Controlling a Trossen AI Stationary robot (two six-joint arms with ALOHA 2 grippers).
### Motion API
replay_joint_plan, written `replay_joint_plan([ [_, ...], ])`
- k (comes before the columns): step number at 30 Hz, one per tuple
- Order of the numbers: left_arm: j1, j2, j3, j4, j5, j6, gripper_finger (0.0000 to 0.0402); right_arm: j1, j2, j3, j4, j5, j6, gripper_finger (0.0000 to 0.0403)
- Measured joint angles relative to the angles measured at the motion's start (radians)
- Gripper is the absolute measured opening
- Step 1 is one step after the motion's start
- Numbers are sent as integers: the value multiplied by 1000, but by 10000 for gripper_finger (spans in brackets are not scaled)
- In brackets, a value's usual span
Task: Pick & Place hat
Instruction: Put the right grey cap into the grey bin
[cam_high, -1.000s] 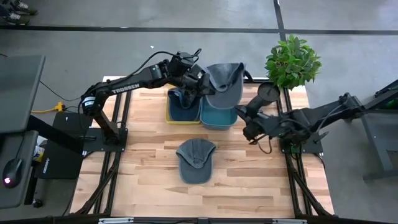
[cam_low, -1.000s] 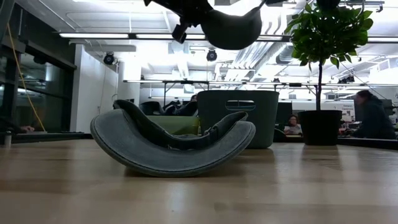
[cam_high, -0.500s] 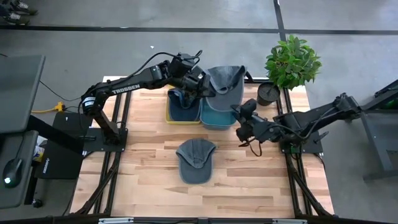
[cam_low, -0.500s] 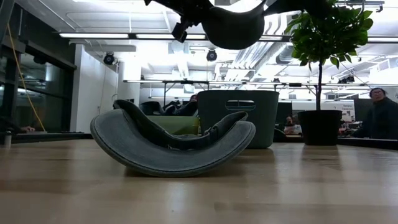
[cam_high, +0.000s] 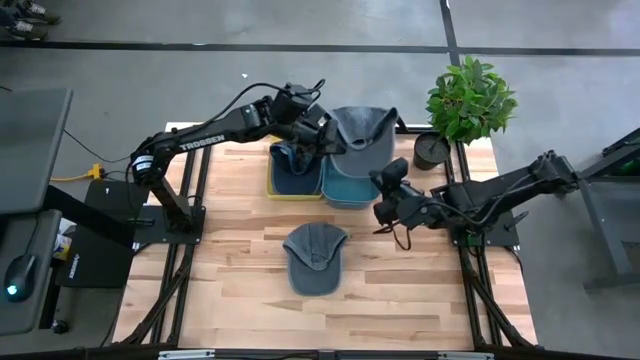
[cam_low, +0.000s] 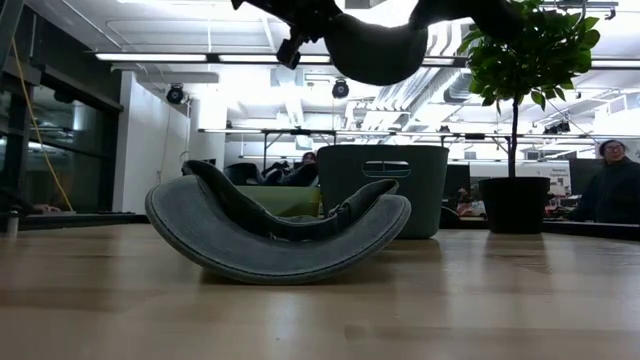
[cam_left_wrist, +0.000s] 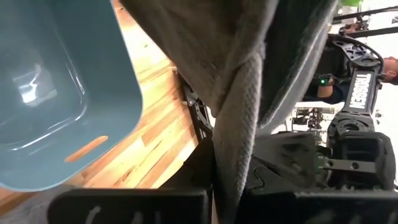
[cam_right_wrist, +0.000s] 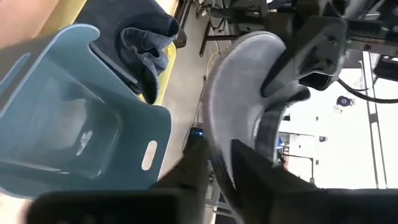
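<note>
Holding cap (cam_high: 362, 128) over blue bin (cam_high: 350, 188) | left gripper (cam_high: 322, 140) clamped | right gripper (cam_high: 383, 205) unclear

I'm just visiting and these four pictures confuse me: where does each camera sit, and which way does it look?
High: overhead, looking straight down; both arms, held hat.
Low: table height, looking level across; hat on table.
Left wrist: on left arm, past its fingers; blue bin.
Right wrist: on right arm; same bin.
Shared: all show the held hat.

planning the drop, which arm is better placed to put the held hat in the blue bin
Left. Its pincer already grips the hat above the blue bin; the right pincer sits beside the bin, closing on the hat's brim.
</note>
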Motion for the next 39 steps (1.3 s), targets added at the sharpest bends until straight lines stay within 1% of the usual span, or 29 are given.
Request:
replay_joint_plan([
  [2,0,0,0,3,4,12,5,0,1,-1,-4,0,-5,20],
  [3,0,0,0,2,6,13,6,0,1,-1,-3,-3,-6,13],
  [15,1,-1,0,6,11,43,14,-29,1,-1,1,-13,84,5],
  [20,1,-1,0,5,-3,112,17,-48,1,-1,-6,-23,87,5],
  [22,1,-1,0,4,-16,133,26,-51,1,-1,-7,-29,87,5],
  [24,0,-1,0,3,-22,153,45,-51,1,-1,-7,-40,87,5],
  [26,-1,-1,0,3,-26,171,73,-51,1,-1,-7,-51,93,5],
  [32,0,-1,0,-17,-43,176,181,-73,0,0,-16,-43,106,3],
  [34,10,-1,1,-60,-84,177,213,-91,0,0,-36,-56,126,3],
  [36,16,-1,1,-128,-138,182,235,-111,0,0,-67,-96,168,3],
  [39,39,-1,1,-235,-228,208,251,-131,0,0,-93,-149,223,3],
])
